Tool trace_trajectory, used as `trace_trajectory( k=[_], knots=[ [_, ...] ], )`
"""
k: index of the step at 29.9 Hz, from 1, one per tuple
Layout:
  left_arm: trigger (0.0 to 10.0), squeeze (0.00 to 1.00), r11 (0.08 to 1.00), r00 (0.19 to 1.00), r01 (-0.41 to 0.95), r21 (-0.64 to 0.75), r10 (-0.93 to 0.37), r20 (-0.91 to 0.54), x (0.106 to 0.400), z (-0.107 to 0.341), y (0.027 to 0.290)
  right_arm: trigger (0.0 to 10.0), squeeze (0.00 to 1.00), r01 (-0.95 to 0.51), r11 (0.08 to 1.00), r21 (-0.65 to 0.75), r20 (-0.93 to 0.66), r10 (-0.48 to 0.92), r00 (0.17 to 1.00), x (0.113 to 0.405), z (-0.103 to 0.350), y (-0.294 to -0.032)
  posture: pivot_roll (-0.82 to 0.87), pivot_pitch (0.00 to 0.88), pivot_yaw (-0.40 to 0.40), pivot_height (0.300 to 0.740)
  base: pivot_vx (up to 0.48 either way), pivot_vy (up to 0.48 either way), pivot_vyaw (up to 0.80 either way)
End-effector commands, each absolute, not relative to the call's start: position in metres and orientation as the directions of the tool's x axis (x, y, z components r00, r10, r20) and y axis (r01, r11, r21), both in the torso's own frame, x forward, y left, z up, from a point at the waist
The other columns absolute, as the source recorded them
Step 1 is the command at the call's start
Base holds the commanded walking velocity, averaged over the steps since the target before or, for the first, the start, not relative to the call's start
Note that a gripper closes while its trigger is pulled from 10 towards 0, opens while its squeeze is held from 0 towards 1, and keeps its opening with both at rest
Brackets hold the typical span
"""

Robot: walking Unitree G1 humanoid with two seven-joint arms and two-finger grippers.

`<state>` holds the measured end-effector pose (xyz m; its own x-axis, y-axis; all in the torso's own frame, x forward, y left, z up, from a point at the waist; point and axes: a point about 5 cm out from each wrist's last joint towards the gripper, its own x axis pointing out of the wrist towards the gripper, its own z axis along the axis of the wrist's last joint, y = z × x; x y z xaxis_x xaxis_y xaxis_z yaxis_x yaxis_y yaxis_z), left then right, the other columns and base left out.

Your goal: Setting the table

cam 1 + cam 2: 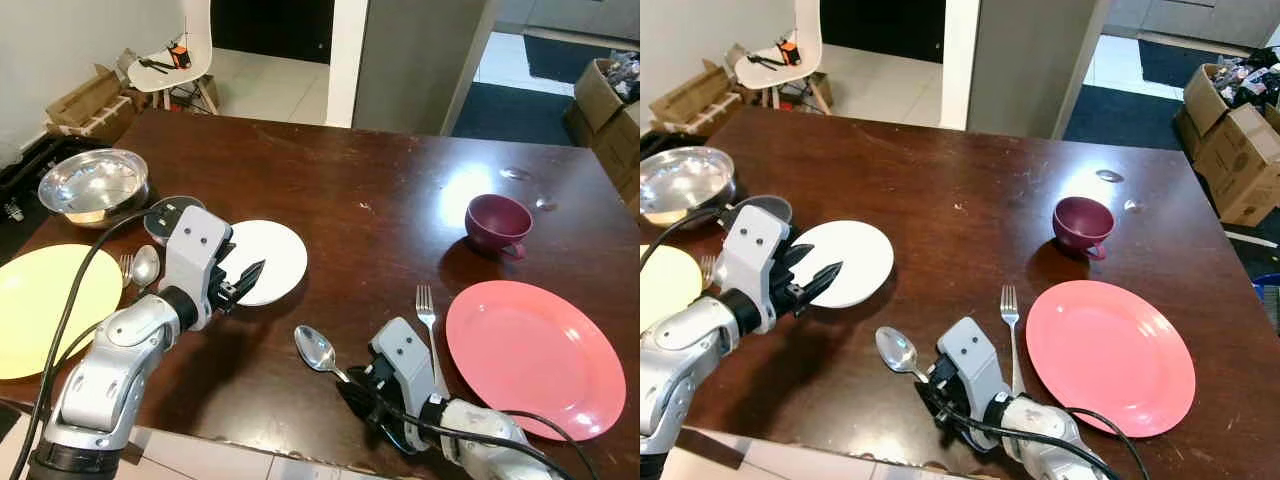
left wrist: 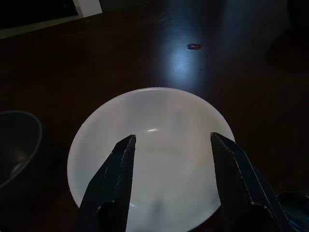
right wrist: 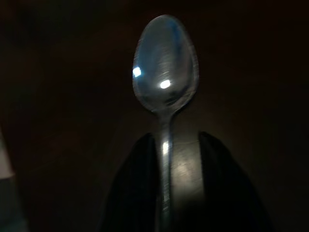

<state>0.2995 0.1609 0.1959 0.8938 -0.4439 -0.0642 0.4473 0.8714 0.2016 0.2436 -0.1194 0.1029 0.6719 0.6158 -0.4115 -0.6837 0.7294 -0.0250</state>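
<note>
- We're looking down at a dark brown tabletop (image 1: 380,190), and both arms are at work on it.
- Our right claw (image 1: 352,385) sits low at the near edge, fingers partly open around the handle of a spoon (image 1: 316,349); its bowl points away from the claw, up and to the left.
- From the right wrist view we see that spoon (image 3: 165,72) bowl-up, handle lying between the two black fingers (image 3: 212,183).
- Just beside the claw on the right lies a fork (image 1: 428,325), tines pointing away from us, and right next to it the red plate (image 1: 535,355).
- Beyond the red plate, well apart from it, sits a maroon cup (image 1: 497,222), upright.
- Our left claw (image 1: 243,281) hovers at the near rim of a small white plate (image 1: 275,258), fingers spread wide.
- The left wrist view confirms it: both fingers (image 2: 118,179) stand apart over the white plate (image 2: 159,140), gripping nothing.
- Far left, a yellow plate (image 1: 45,305) lies at the tabletop's edge, with a second spoon (image 1: 145,264) and fork (image 1: 126,268) beside it.
- Behind those, a shiny metal bowl (image 1: 93,185) sits in the left corner, and a dark grey bowl (image 1: 172,210) lies next to it, partly hidden by our left arm.
</note>
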Motion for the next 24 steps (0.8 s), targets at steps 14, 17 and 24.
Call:
trace_trajectory(
  k=[14, 17, 24],
  knots=[
    [10.0, 0.0, 0.87, 0.892, 0.45, 0.201, -0.446, -0.067, 0.299, 0.194, 0.163, 1.5, 0.0, -0.669, 0.74, 0.078, -0.538, 0.596, 0.596, 0.224, 0.066, -0.112, 0.03, 0.092, 0.091, 0.74, 0.0, 0.0, 0.0],
    [10.0, 0.0, 0.87, 0.893, 0.45, 0.201, -0.446, -0.066, 0.299, 0.194, 0.162, 0.0, 0.0, -0.666, 0.733, 0.141, -0.545, 0.619, 0.566, 0.217, 0.061, -0.11, 0.02, 0.092, 0.091, 0.74, 0.0, 0.0, 0.0],
    [10.0, 0.0, 0.869, 0.891, 0.452, 0.201, -0.449, -0.065, 0.3, 0.194, 0.162, 0.0, 0.0, -0.649, 0.744, 0.156, -0.575, 0.603, 0.553, 0.21, 0.05, -0.116, 0.02, 0.092, 0.093, 0.74, 0.0, 0.0, 0.0]
  ],
)
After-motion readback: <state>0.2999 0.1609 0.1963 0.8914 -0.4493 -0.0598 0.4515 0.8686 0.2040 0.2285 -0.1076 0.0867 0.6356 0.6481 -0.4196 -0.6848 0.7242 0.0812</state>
